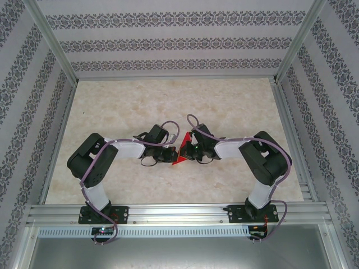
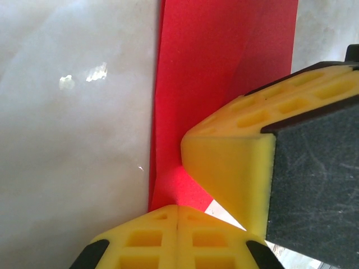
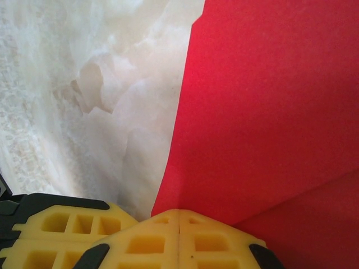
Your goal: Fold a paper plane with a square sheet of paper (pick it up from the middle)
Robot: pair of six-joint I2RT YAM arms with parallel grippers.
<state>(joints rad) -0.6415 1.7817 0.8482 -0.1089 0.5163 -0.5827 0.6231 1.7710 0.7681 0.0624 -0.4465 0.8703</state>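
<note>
As viewed from above, sheet of paper (image 1: 180, 157) pinched at centre of table (image 1: 168, 101) between left gripper (image 1: 173, 154) and right gripper (image 1: 188, 153) | left wrist: fingertips (image 2: 148, 238) clamped together on sheet's edge, right gripper's finger alongside | right wrist: fingertips (image 3: 207, 242) clamped together on creased sheet.

One red sheet of paper (image 3: 269, 112); two arms, the left claw (image 2: 178, 214) and right claw (image 3: 178, 216) flanking it; one counter (image 1: 168, 101).

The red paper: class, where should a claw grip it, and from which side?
Probably its thin edge, approached from the side: the red paper is flat and creased, with no bulk to clamp from above. The left claw and right claw each pinch an edge so.
</note>
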